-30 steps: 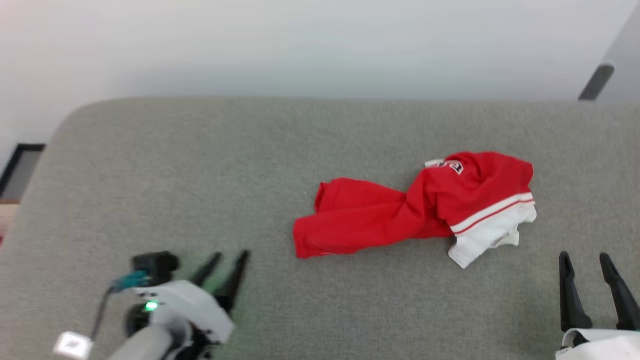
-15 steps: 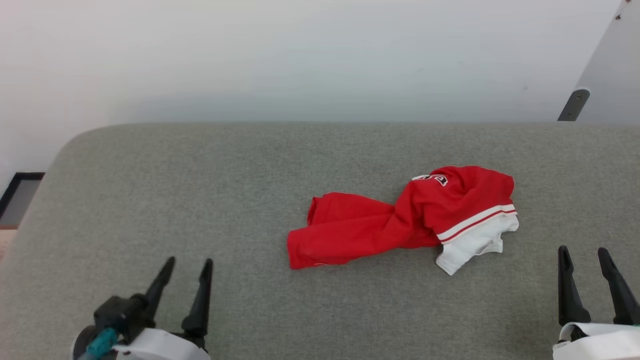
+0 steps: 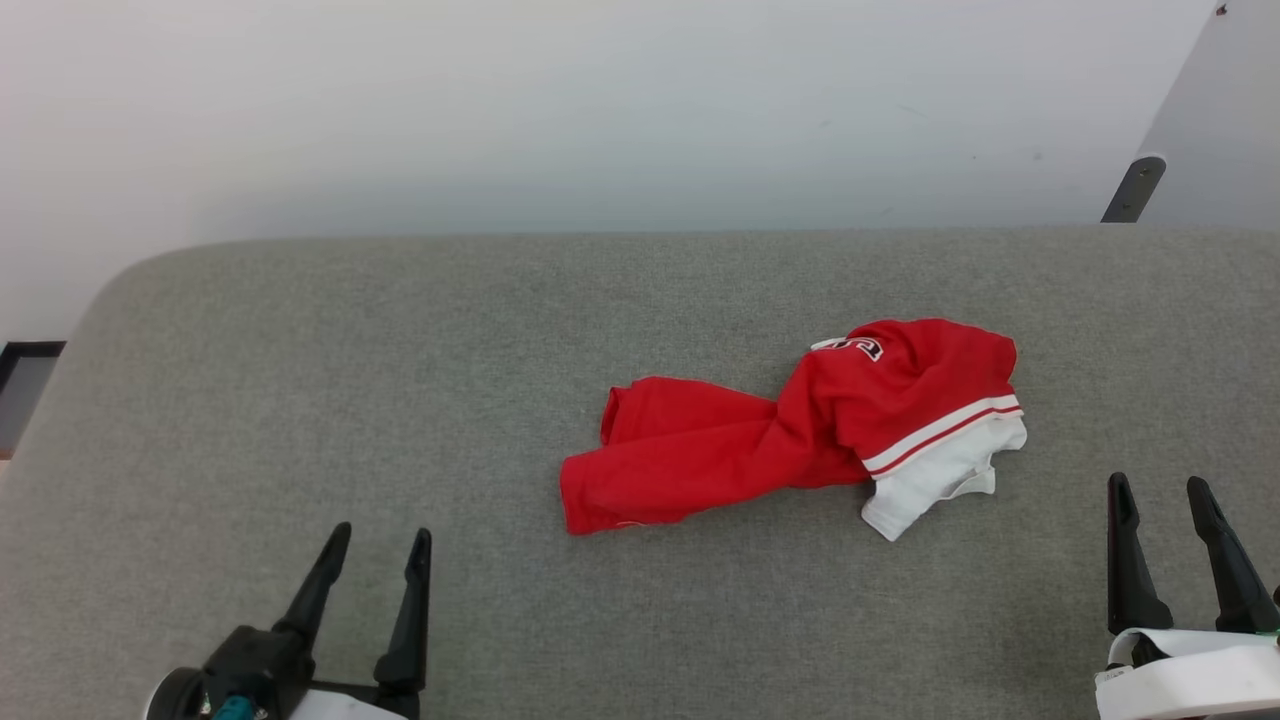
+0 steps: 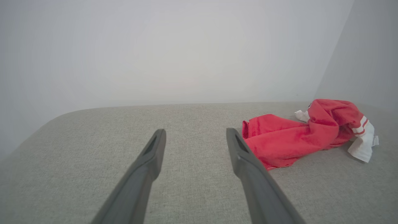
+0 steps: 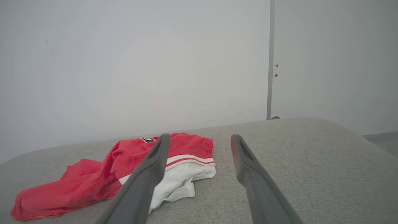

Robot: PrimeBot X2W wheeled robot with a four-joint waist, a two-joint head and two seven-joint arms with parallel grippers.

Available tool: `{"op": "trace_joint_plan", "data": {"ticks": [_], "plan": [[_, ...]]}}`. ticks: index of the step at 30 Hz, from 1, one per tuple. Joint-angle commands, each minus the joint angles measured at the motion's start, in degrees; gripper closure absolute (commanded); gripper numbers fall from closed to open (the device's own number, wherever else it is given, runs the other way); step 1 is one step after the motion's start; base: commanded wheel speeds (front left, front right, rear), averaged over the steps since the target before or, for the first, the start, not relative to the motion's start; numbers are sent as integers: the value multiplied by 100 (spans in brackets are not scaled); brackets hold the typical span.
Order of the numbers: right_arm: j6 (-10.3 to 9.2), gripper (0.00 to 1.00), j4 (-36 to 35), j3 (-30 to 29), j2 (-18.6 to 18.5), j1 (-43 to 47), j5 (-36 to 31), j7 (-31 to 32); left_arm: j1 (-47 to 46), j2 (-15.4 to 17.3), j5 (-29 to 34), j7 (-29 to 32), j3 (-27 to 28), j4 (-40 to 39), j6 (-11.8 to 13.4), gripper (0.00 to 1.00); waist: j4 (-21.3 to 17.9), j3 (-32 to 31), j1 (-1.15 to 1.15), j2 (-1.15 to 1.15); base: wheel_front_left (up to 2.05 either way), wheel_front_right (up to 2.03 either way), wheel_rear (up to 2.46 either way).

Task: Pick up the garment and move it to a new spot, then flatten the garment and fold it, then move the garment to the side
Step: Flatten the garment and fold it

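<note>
The garment (image 3: pixel 700 460) lies crumpled on the grey, felt-like tabletop (image 3: pixel 300 350), right of centre. It is soft red cloth twisted into a rope-like bunch at the left and humped at the right. A white sleeve with red-and-white striped trim spills toward the near right. A scrap of black print outlined in white shows on the far side of the hump. The left gripper (image 3: pixel 381 535) sits near left and the right gripper (image 3: pixel 1156 483) near right, their slim, dark, tapered jaws apart and empty, clear of the cloth.

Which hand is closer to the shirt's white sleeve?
The right hand, at lower right: the white sleeve lies near it; the left hand sits farther off.
</note>
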Motion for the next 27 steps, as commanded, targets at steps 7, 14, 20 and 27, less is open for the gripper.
{"op": "trace_joint_plan", "data": {"ticks": [7, 14, 20, 27], "plan": [[0, 0, 83, 139, -38, -61, 13, -5, 78, -195, 251, -1, 181, 5, -138, 0, 3, 27, 0, 0, 0, 0, 0], [1, 0, 581, 715, -432, -465, 310, 1096, 62, -441, 349, -1, 316, -84, -185, 0, -8, 231, 0, 0, 0, 0, 0], [-2, 0, 745, 1210, -1118, -1184, 721, 3202, -129, -620, 398, -1, 246, -27, -214, 0, 38, 586, 0, 0, 0, 0, 0], [-2, 0, 547, 1658, -1679, -1975, 851, 4922, -457, -769, 393, -1, 139, 58, -235, 0, 177, 1078, 0, 0, 0, 0, 0]]}}
